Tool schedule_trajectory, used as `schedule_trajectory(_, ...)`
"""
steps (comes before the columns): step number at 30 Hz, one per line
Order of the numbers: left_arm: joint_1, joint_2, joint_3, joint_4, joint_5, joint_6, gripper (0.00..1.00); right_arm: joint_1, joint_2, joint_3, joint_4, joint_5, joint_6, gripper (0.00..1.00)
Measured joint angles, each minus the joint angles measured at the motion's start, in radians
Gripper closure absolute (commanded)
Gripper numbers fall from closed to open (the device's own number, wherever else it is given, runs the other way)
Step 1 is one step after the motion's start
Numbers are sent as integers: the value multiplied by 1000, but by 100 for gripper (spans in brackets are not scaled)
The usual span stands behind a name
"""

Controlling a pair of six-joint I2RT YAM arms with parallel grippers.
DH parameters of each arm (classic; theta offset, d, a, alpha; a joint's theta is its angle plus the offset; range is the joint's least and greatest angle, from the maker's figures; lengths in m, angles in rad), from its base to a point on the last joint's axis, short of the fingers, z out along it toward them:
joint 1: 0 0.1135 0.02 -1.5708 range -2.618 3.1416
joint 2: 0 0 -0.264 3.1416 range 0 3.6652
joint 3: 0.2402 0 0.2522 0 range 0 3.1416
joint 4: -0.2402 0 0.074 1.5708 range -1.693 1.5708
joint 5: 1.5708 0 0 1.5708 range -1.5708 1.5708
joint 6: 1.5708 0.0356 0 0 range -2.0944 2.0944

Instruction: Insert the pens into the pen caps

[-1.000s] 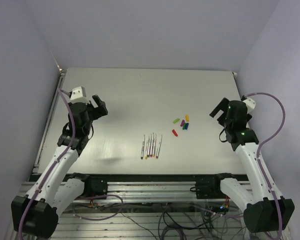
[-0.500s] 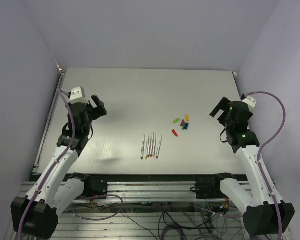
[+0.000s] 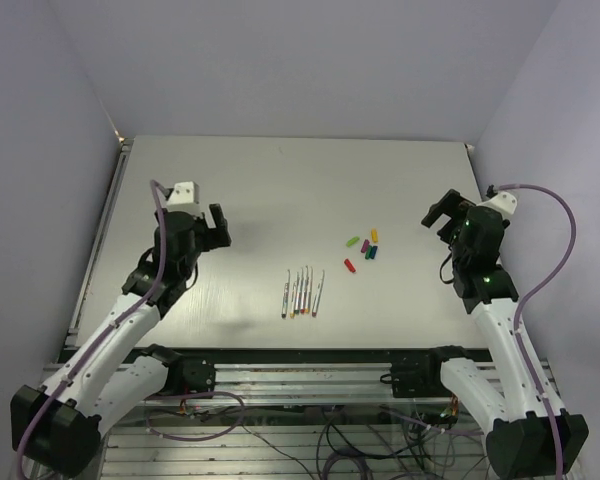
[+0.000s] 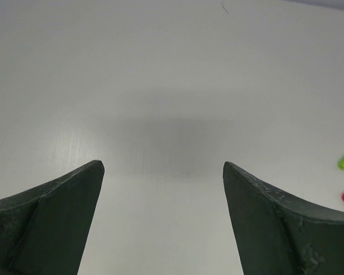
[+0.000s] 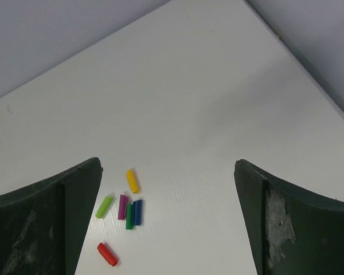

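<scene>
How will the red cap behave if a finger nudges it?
The red cap looks like a short cylinder lying on its side, so it would probably roll or skid on the smooth table. Far shorter than the pens, it is likely light and easily flicked. It lies apart from the other caps, so they probably stay put.

About six thin whitish pens lie flat on the worktop in a tight, roughly parallel row, with their small coloured ends toward the near edge. None of them wears a cap. The pen caps lie loose on their sides, near the row to its right and slightly farther back. The yellow cap is farthest and the light green cap lies leftmost. The purple cap, dark green cap and blue cap are bunched side by side. The red cap lies alone, closest to the pens.
</scene>
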Motion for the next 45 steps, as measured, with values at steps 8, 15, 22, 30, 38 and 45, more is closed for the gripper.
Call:
schedule_trajectory(8,-196,44,26,-70,-62,-10,4,0,26,0,49,6,15,0)
schedule_trajectory(15,-220,79,26,-96,-37,-47,4,-1,88,35,18,47,84,0)
schedule_trajectory(22,-221,131,25,-101,-9,-100,4,-1,98,39,19,47,80,0)
schedule_trajectory(30,-221,125,-3,-50,2,-116,4,-1,68,18,51,-21,-34,0)
schedule_trajectory(38,-224,252,11,-64,55,-111,4,-1,52,-3,57,-70,2,0)
schedule_trajectory(45,-266,290,27,-90,70,-119,4,-1,97,-6,2,-77,56,0)
